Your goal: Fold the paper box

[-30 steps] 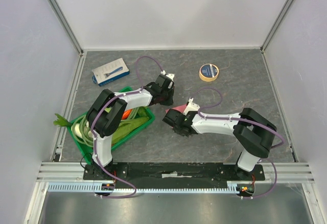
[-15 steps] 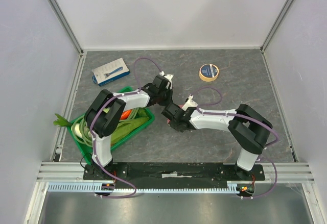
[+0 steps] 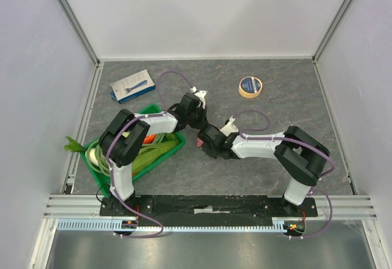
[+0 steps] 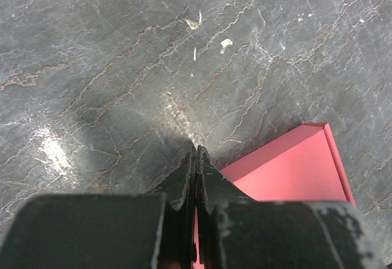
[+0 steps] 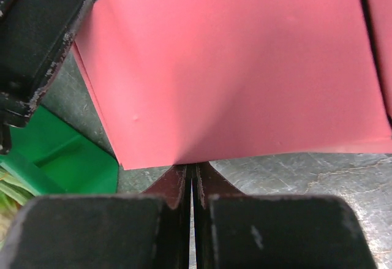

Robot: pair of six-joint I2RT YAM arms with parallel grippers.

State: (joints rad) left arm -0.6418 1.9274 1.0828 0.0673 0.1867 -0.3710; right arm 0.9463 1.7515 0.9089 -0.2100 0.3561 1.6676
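The paper box [image 5: 233, 67] is a flat pink-salmon card lying on the grey table, almost hidden under the arms in the top view [image 3: 199, 140]. My right gripper [image 5: 192, 168] is shut, and its tips butt against the card's near edge with nothing between them. My left gripper [image 4: 196, 151] is also shut, its tips on bare table just left of the card [image 4: 294, 165]. A sliver of pink shows through the gap low between its fingers. In the right wrist view the left gripper's fingers [image 5: 43, 42] overlap the card's far left corner. Both grippers meet mid-table [image 3: 201, 131].
A green crate [image 3: 179, 141] of vegetables stands just left of the grippers, its wall [image 5: 79, 165] close to the card. A blue-and-white flat package [image 3: 132, 86] lies at the back left. A tape roll [image 3: 250, 86] sits at the back right.
My right gripper has slid left with the pink card ahead of it, toward the left gripper and the crate. The left gripper has barely moved. Both stayed shut.
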